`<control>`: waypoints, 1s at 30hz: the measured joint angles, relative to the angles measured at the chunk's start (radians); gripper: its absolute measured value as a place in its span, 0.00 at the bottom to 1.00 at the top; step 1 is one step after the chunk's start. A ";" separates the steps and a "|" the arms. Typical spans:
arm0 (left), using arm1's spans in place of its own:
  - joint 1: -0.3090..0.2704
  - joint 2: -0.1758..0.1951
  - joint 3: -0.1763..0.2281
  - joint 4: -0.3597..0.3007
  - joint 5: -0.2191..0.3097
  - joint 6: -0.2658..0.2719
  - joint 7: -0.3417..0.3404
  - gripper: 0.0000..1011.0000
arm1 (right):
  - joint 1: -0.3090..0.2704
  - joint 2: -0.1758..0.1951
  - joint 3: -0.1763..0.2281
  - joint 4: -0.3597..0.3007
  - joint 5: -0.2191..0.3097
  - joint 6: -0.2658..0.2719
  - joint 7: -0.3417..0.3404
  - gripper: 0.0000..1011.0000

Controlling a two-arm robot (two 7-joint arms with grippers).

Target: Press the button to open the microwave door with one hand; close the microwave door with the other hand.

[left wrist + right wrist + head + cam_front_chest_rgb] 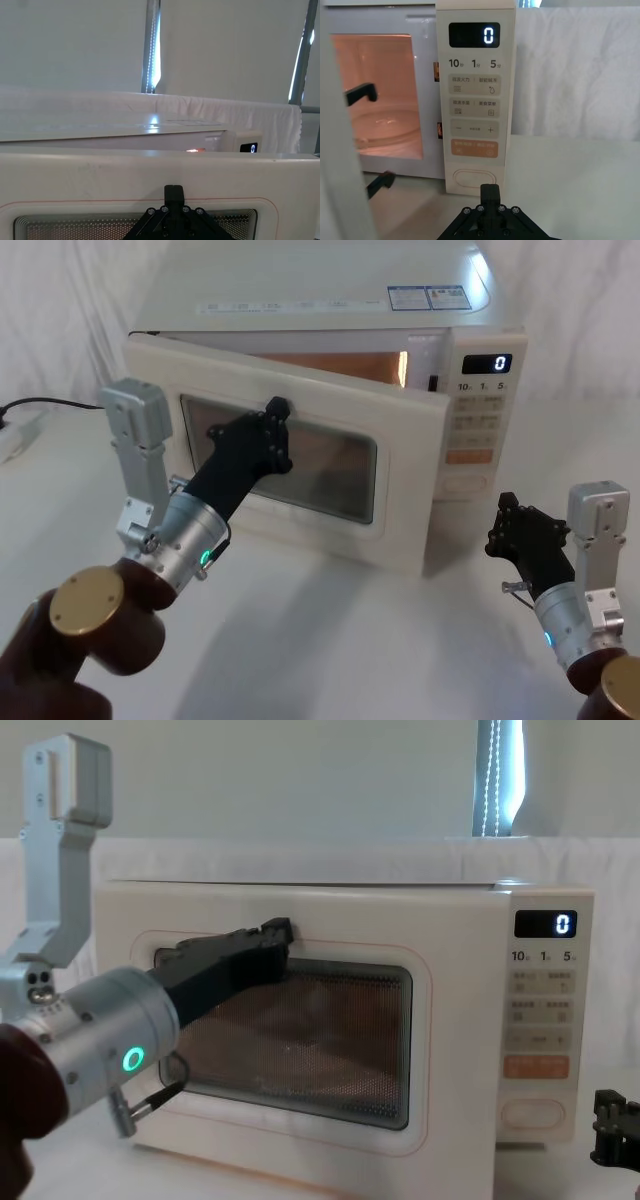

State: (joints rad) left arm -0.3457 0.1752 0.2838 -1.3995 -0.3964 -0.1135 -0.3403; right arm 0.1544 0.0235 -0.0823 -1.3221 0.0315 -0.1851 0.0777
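Left gripper (277,418), frame centre, fingers closed and empty, contacts the microwave door (400,495): push squarely until latched.

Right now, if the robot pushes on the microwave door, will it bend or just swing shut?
Probably swing, not bend: the microwave door looks like a rigid slab, hanging ajar. It likely moves easily, since the left hand is only against its front face. The microwave looks boxy and low, so it probably won't tip.
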 joint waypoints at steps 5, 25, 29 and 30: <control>-0.032 -0.012 0.013 0.040 0.014 -0.019 0.000 0.00 | 0.000 0.000 0.000 0.000 0.000 0.000 0.000 0.00; -0.108 -0.067 0.020 0.172 0.051 -0.066 0.012 0.00 | 0.000 0.000 0.000 0.000 0.000 0.000 0.000 0.00; -0.120 -0.075 0.016 0.195 0.054 -0.073 0.011 0.00 | 0.000 0.000 0.000 0.000 0.000 0.000 0.000 0.00; -0.122 -0.076 0.015 0.199 0.056 -0.075 0.011 0.00 | 0.000 0.000 0.000 0.000 0.000 0.000 0.000 0.00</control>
State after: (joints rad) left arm -0.4679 0.0993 0.2990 -1.2007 -0.3407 -0.1883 -0.3294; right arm 0.1544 0.0235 -0.0823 -1.3221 0.0315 -0.1850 0.0777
